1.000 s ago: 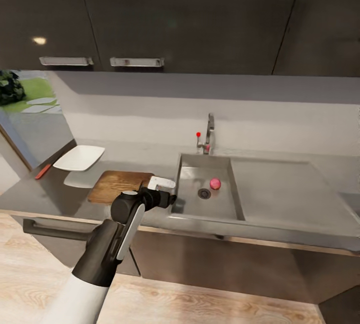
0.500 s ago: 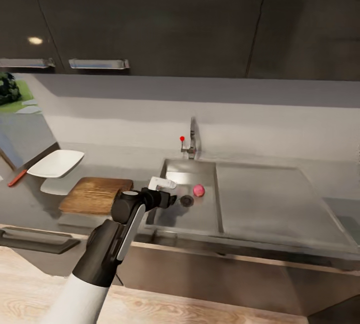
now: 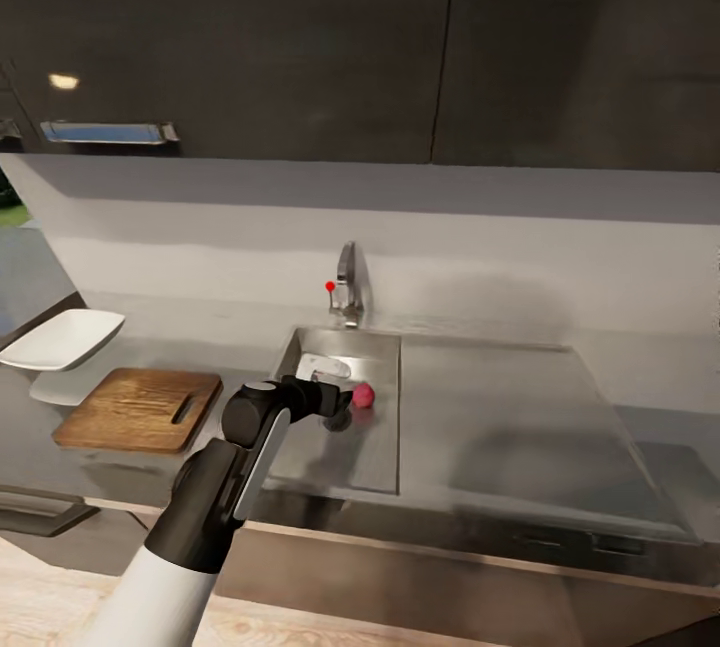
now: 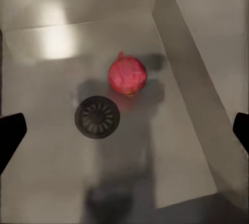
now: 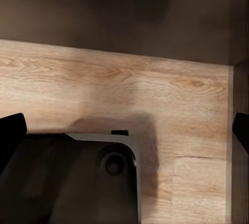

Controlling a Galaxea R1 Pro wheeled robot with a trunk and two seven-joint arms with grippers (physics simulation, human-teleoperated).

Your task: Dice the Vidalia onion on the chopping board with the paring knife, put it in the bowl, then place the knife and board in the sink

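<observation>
Left claw (image 4: 124,128) open, fingertips spread wide at both edges of its wrist view, empty; it hangs over the sink (image 3: 300,342), above the basin floor. Onion (image 4: 127,75) lies on the sink floor between the fingertips' line and the far wall, just beside the round drain (image 4: 97,116), on its right and a little farther back; untouched. In the head view the onion (image 3: 362,394) sits just past the left claw (image 3: 335,405). Tap (image 3: 346,289) with red knob (image 3: 330,286) stands at the sink's far edge. Chopping board (image 3: 140,410) lies flat on the bench (image 3: 520,427) left of the sink; white bowl (image 3: 60,340) beyond it, far left. Right claw (image 5: 124,125) open, empty, over wooden floor (image 5: 176,104).
</observation>
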